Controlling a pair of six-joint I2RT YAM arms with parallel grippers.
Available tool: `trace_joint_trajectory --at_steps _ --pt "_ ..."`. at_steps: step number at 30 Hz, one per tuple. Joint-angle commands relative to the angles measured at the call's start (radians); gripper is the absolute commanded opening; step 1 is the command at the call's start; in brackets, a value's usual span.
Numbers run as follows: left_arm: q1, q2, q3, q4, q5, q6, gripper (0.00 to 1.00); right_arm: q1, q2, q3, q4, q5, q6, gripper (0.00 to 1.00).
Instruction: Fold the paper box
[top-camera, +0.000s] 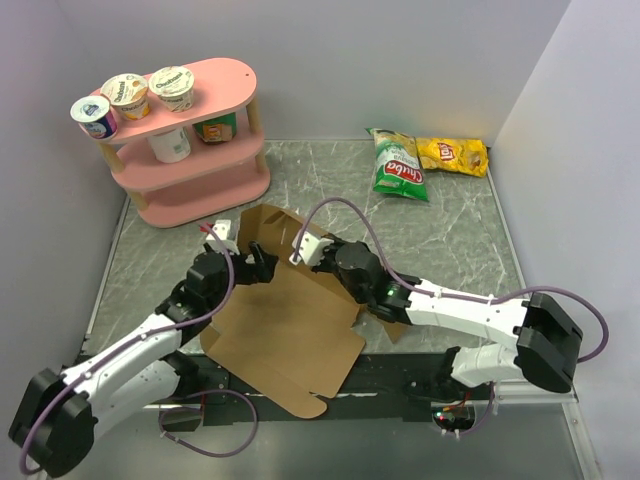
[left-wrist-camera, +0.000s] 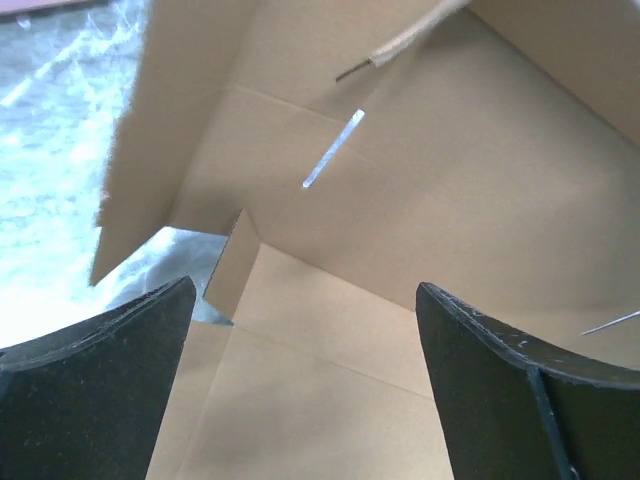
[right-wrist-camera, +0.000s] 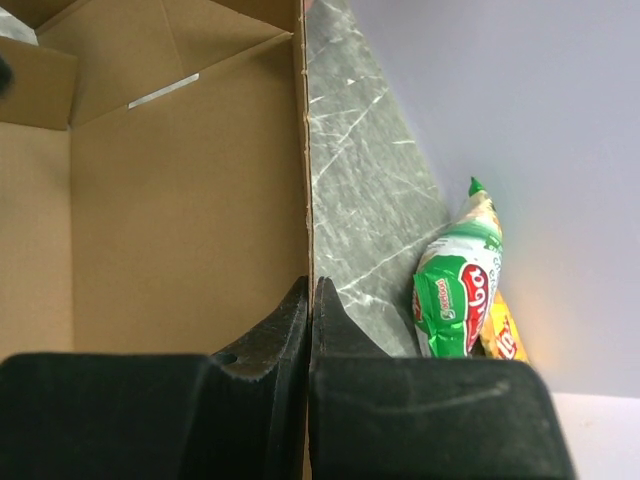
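Brown matte cardboard paper box (top-camera: 290, 335), flaps creased upright: right tool (right-wrist-camera: 311, 287) pinches its wall edge; left tool (left-wrist-camera: 305, 290) gapes, released.

You've got a grey marbled counter (top-camera: 460, 240) spread out ahead, plain pale walls (top-camera: 400, 60) closing it in at the back and both sides. Far left corner, there's your pink three-tier shelf (top-camera: 222, 80) with rounded ends, standing against the wall. Light falls soft and even.
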Motion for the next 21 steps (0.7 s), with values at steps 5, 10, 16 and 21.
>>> trace_joint_trajectory --at_steps 5,10,16,21 --pt "0.189 -0.104 0.218 -0.105 0.229 -0.068 0.96 -0.01 -0.078 -0.073 0.134 0.045 -0.08 0.0" --pt "0.36 -0.075 0.35 -0.083 0.4 -0.114 0.96 -0.008 -0.07 -0.09 0.153 0.068 -0.104 0.0" --pt "0.528 0.17 0.412 -0.004 0.558 -0.134 0.98 0.006 -0.067 -0.11 0.179 0.064 -0.137 0.0" --pt "0.529 0.319 0.378 0.147 0.543 -0.12 0.97 0.03 -0.067 -0.122 0.19 0.062 -0.153 0.0"
